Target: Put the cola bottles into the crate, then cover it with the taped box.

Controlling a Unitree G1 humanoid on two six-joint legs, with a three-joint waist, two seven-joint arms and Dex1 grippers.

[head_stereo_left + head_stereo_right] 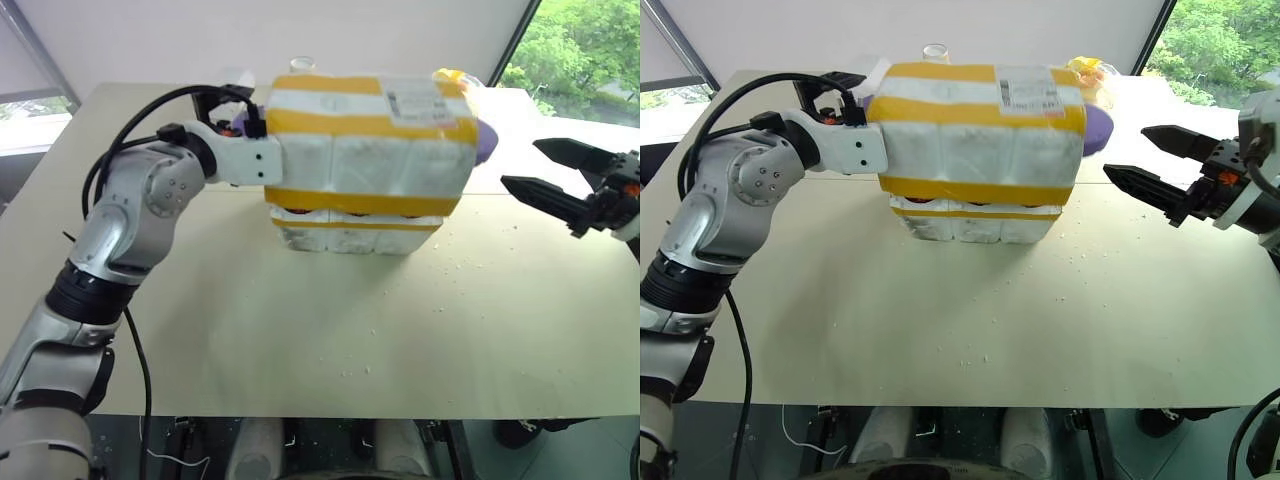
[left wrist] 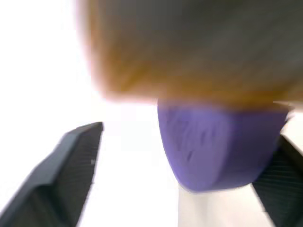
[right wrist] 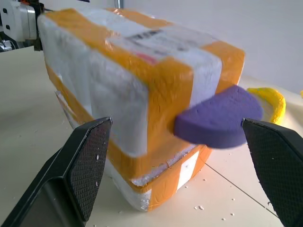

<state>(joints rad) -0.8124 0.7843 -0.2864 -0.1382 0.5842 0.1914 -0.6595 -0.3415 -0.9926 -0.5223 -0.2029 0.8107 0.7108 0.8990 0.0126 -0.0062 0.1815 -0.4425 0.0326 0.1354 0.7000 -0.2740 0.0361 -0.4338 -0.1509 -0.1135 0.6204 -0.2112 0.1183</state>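
Covering crate [image 1: 975, 225]: taped box [image 1: 980, 130] | left tool [image 2: 180, 179] released | right tool [image 1: 1150, 165] released

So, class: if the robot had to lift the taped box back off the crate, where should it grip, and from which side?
Probably the purple handles at the two short ends of the taped box, one gripper from each side. It looks too wide for one gripper, and it sits level on the crate, so gripping both handles should lift it straight up.

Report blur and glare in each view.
Left wrist view: taped box smeared out of focus, purple disc soft, background blown white. Right wrist view: box sharp, wall behind bright. Both eye views: crisp, window corners glaring.
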